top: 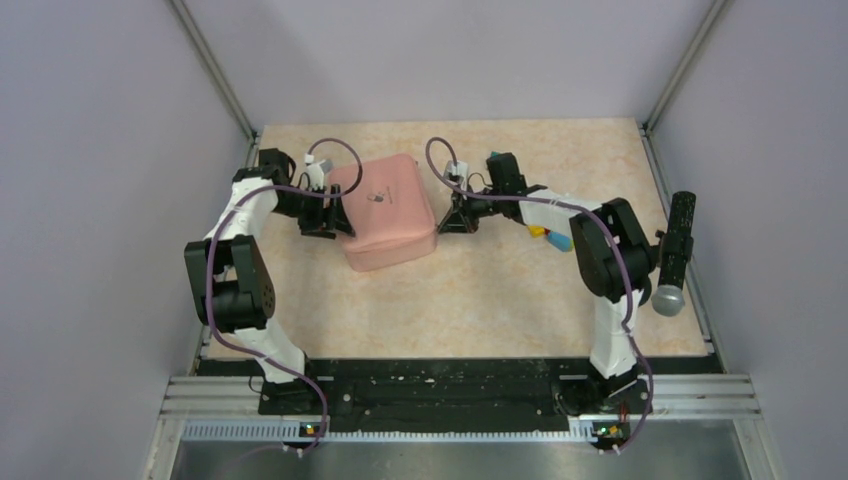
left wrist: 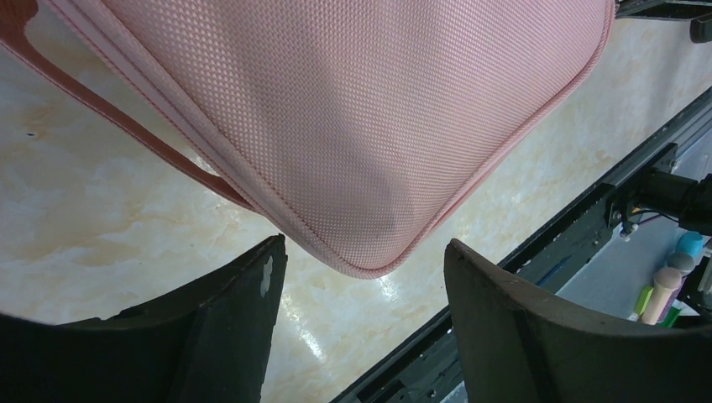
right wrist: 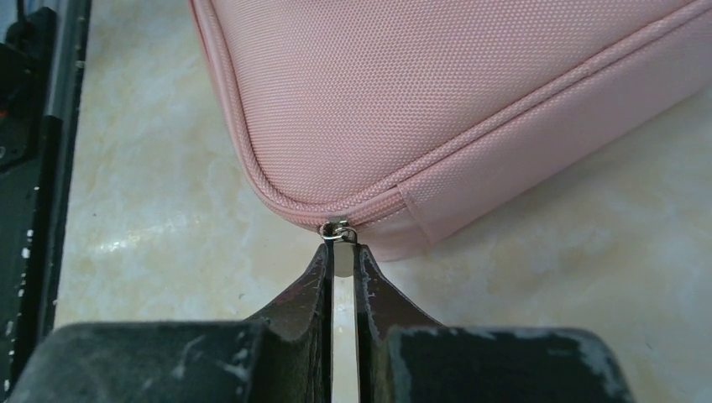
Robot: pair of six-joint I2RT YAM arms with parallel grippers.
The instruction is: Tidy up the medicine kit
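Right wrist view tells most of the story: the right gripper (right wrist: 342,248) is clamped tight on the small silver metal zipper pull (right wrist: 340,232), right at a rounded corner of the medicine kit (right wrist: 437,84), the big soft pink woven-fabric zip case. You can see the metal tab sandwiched between the two black fingers. My guess is it's pinched that way so the zip can be dragged around the edge to get the case open.

From the top external view, the kit lies flat and zipped shut on the beige marbled table (top: 500,300), toward the far side and a bit left of centre, with its dark logo facing up. It sits between the two arms.

The left gripper (left wrist: 365,252) is at the kit's left side with its fingers spread wide and gripping nothing. In the left wrist view a corner of the case pokes into the gap between them, and I can't tell if either finger touches it. I'd say it's parked there to brace the soft case so it doesn't slide when the zip gets tugged.

Some small coloured bits (top: 548,236) lie on the right, under the right arm, probably the stuff that goes inside later.
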